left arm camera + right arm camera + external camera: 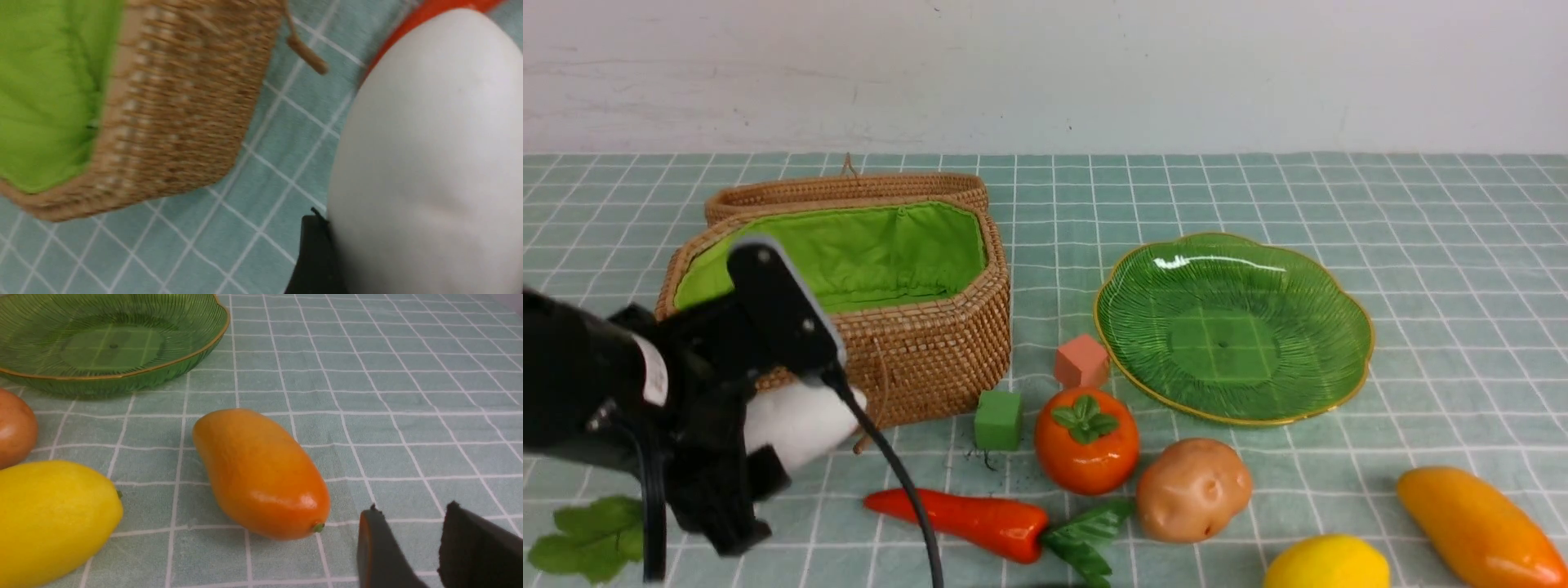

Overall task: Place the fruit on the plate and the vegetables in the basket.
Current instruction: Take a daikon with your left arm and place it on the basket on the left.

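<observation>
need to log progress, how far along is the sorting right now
Nothing looks done: the plate is bare and no vegetable shows in the basket. In hand: the left gripper holds the white radish in front of the basket. Left: carrot and potato for the basket; persimmon, lemon and mango for the plate. The right gripper is open near the mango.

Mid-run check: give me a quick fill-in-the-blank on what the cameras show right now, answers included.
1. The left gripper is closed on the white ____.
2. The plate is completely ____.
3. The mango lies just right of the yellow ____.
4. The carrot has its leaves ending beside the brown ____.
Answers: radish; empty; lemon; potato.
</observation>
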Controlling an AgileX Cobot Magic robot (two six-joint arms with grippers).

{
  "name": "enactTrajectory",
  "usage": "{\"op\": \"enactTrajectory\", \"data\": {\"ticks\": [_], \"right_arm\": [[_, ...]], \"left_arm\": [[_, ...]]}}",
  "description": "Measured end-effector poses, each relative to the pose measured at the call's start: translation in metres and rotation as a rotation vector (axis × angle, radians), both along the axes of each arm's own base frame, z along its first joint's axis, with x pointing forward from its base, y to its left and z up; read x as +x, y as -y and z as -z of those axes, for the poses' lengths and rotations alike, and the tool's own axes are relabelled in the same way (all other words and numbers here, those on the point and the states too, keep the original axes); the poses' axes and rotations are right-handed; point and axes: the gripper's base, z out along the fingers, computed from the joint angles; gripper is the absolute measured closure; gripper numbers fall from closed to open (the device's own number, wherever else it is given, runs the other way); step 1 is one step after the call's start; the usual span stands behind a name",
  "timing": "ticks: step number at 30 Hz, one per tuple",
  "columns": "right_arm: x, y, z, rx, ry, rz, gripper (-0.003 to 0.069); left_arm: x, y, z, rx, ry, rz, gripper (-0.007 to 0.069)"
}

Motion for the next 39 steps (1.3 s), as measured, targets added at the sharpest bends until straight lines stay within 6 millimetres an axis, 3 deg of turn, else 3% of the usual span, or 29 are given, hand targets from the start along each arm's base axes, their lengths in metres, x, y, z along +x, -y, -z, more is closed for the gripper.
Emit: {"op": "enactTrajectory", "data": {"ticks": [3,5,11,15,17,24,39], "right_arm": [[0.0,0.0,0.0,0.0,0.0,0.0,0.0417],[0.0,0.0,0.0,0.0,0.0,0.0,0.0417],[0.0,0.0,0.0,0.0,0.0,0.0,0.0417],[0.0,0.0,0.0,0.0,0.0,0.0,0.0417],[0.0,0.0,0.0,0.0,0.0,0.0,0.0417],[0.0,0.0,0.0,0.0,0.0,0.0,0.0417],[0.0,0.0,0.0,0.0,0.0,0.0,0.0417]], "left_arm": [[0.014,-0.003,-0.017,-0.019,0.053,-0.029,0.0139],[0.035,-0.005,-0.034,-0.02,0.138,-0.045,0.0139],[0.074,0.001,-0.049,0.096,0.416,0.079,0.0139],[0.093,0.01,-0.04,0.143,0.511,0.18,0.0139],[0.106,0.016,-0.021,0.152,0.486,0.21,0.0139],[0.12,0.021,0.008,0.148,0.411,0.207,0.0139],[0.125,0.024,0.016,0.071,0.393,0.151,0.0139]]}}
